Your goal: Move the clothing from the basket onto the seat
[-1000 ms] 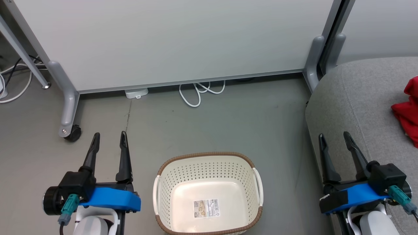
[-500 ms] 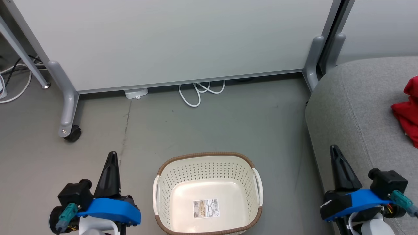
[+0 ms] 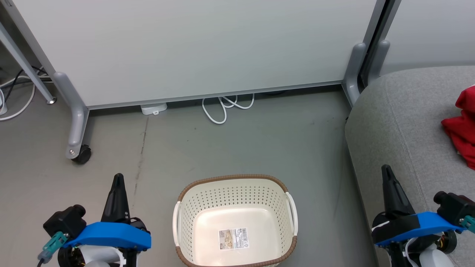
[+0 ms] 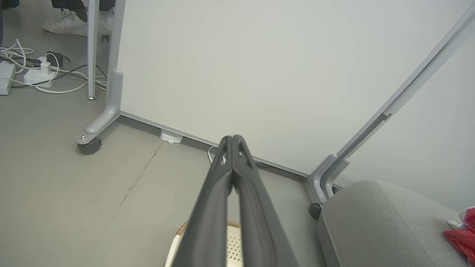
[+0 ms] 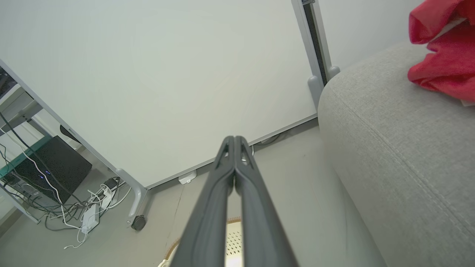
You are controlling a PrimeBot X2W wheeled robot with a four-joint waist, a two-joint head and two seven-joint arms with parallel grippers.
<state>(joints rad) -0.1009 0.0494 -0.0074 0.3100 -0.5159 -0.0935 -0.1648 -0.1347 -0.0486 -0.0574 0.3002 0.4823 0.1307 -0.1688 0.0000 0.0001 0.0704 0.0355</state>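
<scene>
The cream perforated basket (image 3: 178,226) with a brown rim stands on the floor at the bottom centre, holding nothing but a barcode sticker (image 3: 233,238). Red clothing (image 3: 460,129) lies on the grey seat (image 3: 389,122) at the right edge. The seat (image 5: 389,148) and the clothing (image 5: 441,63) also appear in the right wrist view, and a corner of the clothing (image 4: 462,237) lies on the seat (image 4: 374,222) in the left wrist view. My left gripper (image 3: 118,177) is shut and empty, left of the basket. My right gripper (image 3: 386,168) is shut and empty over the seat's front edge.
A white partition panel (image 3: 193,48) on grey wheeled legs (image 3: 76,122) stands behind the basket. White cable loops (image 3: 222,107) lie at its foot. More cables and a power strip (image 4: 33,74) sit at the far left, beside a person's shoes (image 4: 70,24).
Both grippers went from open to shut with nothing in them and drew back toward the bottom of the head view. The head camera shifted slightly.
</scene>
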